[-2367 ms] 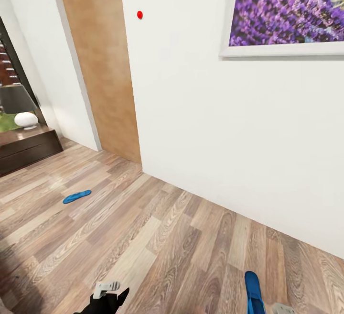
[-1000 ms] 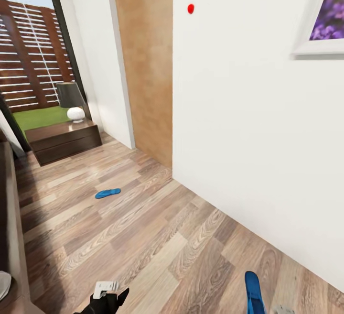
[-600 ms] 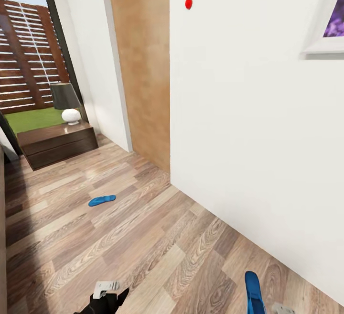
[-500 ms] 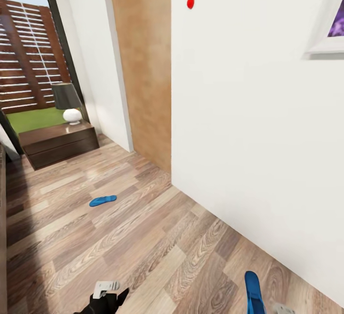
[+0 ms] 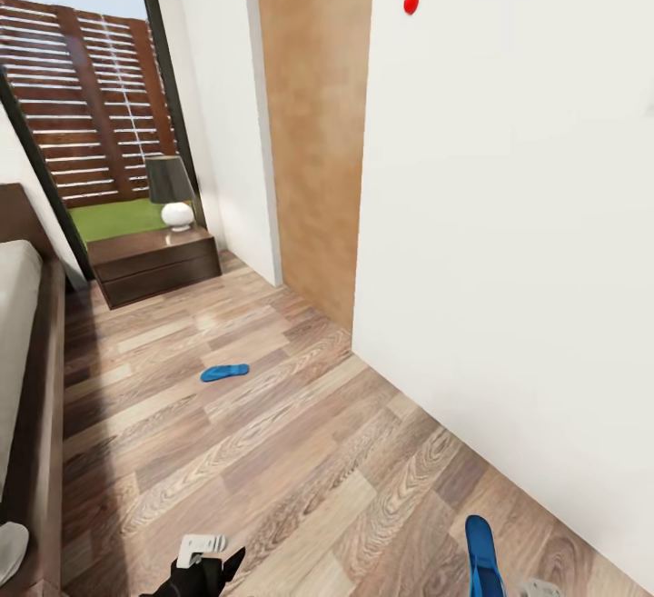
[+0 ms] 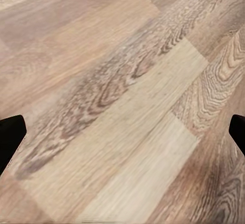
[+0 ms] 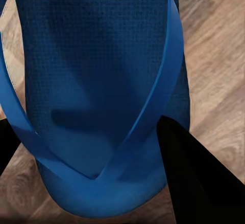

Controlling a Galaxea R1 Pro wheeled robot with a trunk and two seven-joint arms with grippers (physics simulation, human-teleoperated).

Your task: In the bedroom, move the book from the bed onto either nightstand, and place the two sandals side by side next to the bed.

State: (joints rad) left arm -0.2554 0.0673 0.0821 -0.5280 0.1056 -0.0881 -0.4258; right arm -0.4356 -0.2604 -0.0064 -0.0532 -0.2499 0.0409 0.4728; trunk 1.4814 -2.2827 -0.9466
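Head view: wood-plank floor (image 5: 272, 452); one blue sandal (image 5: 224, 372) flat on it, well apart from the bed (image 5: 27, 370) at the left edge; nightstand (image 5: 156, 263) bearing a lamp (image 5: 172, 190) by the window; left tool (image 5: 207, 565) low in frame; second sandal (image 5: 481, 553) at the right tool (image 5: 536, 590). Left wrist view: left tool (image 6: 122, 132), fingers (image 6: 10, 137) wide apart, nothing between them, over bare floor. Right wrist view: right tool (image 7: 102, 152) clamped on the second sandal (image 7: 97, 81), dark finger (image 7: 194, 178) against its sole.

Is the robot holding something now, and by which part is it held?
The right gripper holds one blue sandal, jaws closed near the toe end where the straps meet. The left gripper is open over the wood floor, holding nothing.
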